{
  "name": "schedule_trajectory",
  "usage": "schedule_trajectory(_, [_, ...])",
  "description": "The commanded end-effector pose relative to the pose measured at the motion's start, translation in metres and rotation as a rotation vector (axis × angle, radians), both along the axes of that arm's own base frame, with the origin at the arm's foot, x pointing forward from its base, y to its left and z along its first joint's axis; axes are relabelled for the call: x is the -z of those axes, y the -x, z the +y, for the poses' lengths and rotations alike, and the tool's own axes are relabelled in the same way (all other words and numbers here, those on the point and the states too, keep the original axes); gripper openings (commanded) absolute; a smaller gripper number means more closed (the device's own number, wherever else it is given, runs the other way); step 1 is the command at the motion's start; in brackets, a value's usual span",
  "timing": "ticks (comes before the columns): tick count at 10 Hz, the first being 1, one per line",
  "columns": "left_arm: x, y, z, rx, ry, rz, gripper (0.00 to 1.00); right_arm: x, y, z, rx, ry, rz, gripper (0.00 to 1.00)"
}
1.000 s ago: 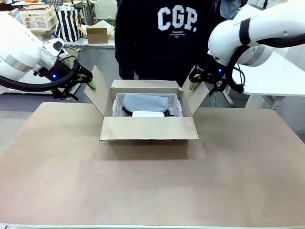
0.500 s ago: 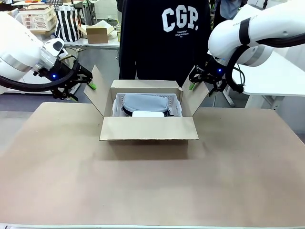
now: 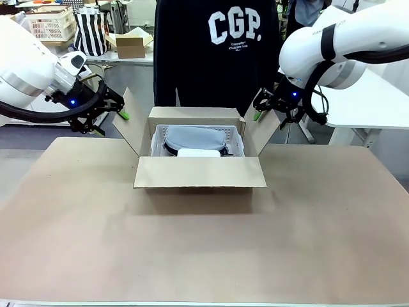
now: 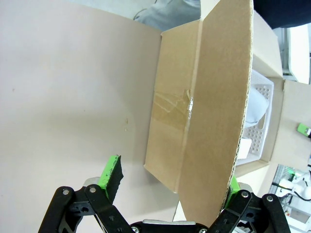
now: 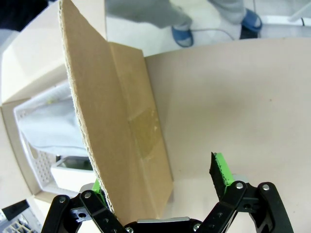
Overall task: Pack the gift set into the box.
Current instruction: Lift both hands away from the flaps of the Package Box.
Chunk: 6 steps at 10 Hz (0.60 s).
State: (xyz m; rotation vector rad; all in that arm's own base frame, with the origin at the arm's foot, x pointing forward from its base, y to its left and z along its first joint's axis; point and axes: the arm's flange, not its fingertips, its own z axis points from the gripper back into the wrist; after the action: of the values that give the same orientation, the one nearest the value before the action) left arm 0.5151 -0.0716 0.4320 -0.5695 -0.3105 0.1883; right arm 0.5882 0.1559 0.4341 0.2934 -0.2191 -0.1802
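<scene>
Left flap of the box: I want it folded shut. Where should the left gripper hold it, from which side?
Its free outer edge, from outside the box: the left flap tilts up and outward, its thin edge between the open left gripper's fingers.

Wide work table covered in matte tan-brown paper sheet (image 3: 204, 256), lit evenly from above, shadows soft. Far left behind it: pale-topped side table (image 3: 137, 61) with black-and-white striped bag (image 3: 91, 32) and small brown cardboard carton (image 3: 131, 45). White plastic lattice basket (image 3: 48, 24) next to them, its support unclear. Right side: white-topped table (image 3: 377, 102). In right wrist view, pale glossy floor (image 5: 150, 41), probably smooth vinyl.
</scene>
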Motion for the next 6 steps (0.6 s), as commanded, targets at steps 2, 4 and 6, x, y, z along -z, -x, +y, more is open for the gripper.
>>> schedule_trajectory(2, [-0.0027,0.0016,0.0003,-0.009,-0.008,0.005,1.00,-0.0019,-0.0003,0.0037,0.015,0.020,0.011,1.00])
schedule_trajectory(4, [-0.0027,0.0016,0.0003,-0.009,-0.008,0.005,1.00,-0.0019,-0.0003,0.0037,0.015,0.020,0.011,1.00])
schedule_trajectory(6, [-0.0027,0.0016,0.0003,-0.009,-0.008,0.005,1.00,-0.0019,-0.0003,0.0037,0.015,0.020,0.011,1.00])
